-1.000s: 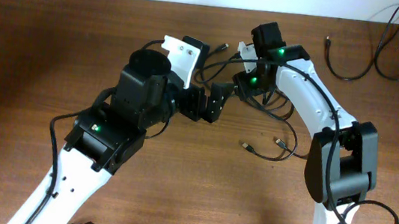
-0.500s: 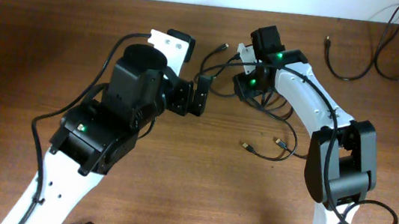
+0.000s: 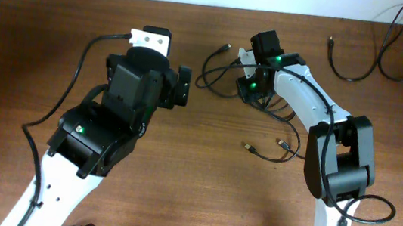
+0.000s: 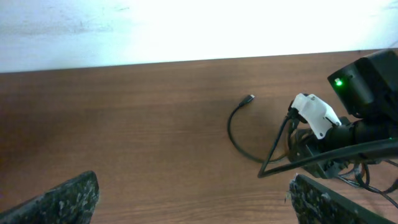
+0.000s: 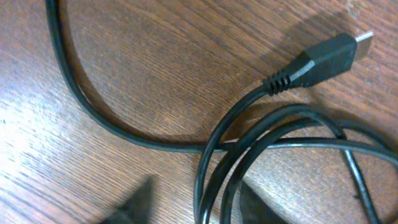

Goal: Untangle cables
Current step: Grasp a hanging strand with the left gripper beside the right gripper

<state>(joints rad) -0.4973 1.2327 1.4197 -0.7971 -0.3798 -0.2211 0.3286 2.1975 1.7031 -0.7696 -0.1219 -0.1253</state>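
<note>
Overhead: tangle of thin black cables with metal plugs [image 3: 225, 70] on brown wooden counter [image 3: 26, 47], beneath right hand [image 3: 248, 88], grip can't tell. Left hand [image 3: 185, 88] released, apart. Step: isolating strand. Next: firm pinch, pull clear.

Black cables [image 5: 155, 144] lay crossed on the wood table [image 5: 124, 74]. One swept down from the top left and met the others near the middle. Another ended top right in a plug [image 5: 323, 61] with a metal tip, lying flat. Two strands ran side by side to the bottom edge, between the gripper's [image 5: 199, 208] blurred fingertips [image 5: 137, 200], which stood apart.
</note>
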